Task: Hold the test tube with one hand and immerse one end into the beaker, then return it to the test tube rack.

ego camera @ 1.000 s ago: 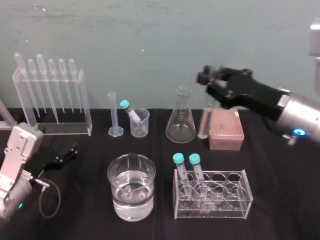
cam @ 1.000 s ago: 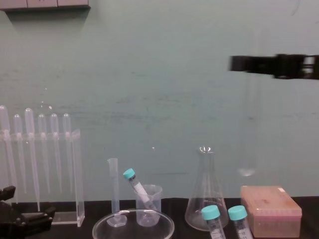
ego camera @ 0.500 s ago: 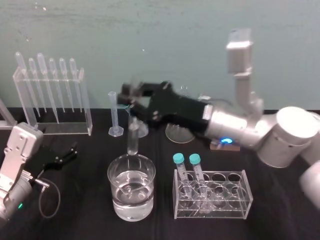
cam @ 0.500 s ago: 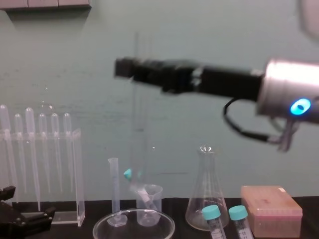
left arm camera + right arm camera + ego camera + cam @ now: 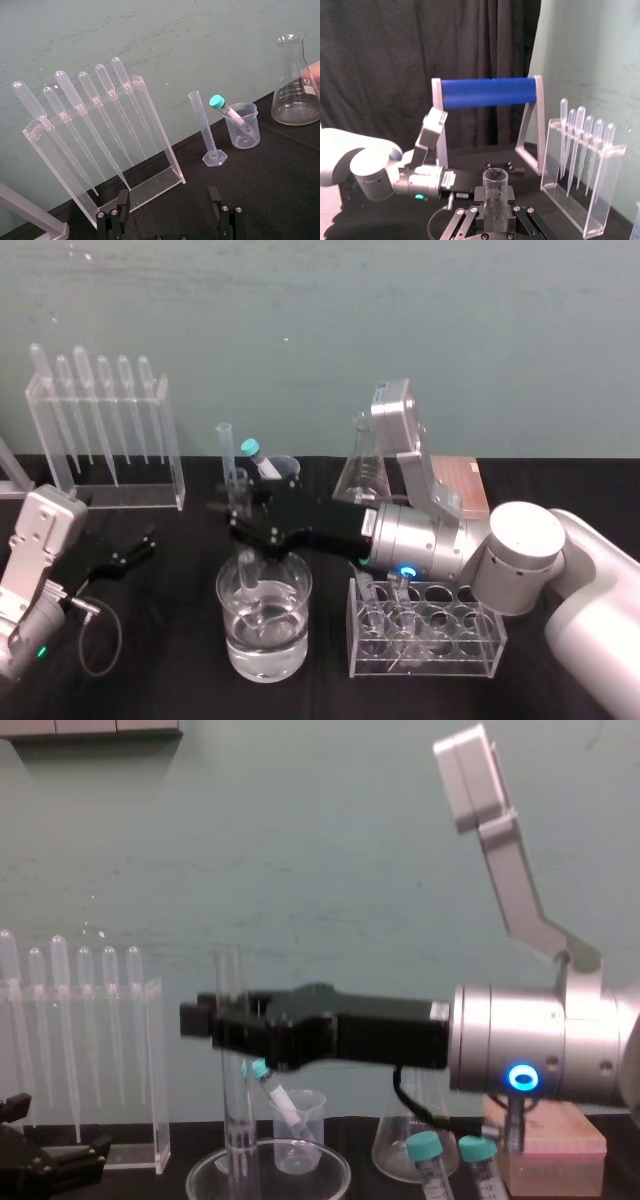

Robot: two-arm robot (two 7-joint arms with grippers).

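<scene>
Right gripper (image 5: pixel 243 527), jaws clamping test tube (image 5: pixel 247 572), over beaker (image 5: pixel 292 638) at 7 o'clock: lower plumb, centred; left gripper (image 5: pixel 135 548) parked, jaws apart

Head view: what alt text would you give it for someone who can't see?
The right gripper holds the test tube upright, its lower end inside the beaker of clear liquid at front centre. The left gripper is parked, open, at far left.
</scene>
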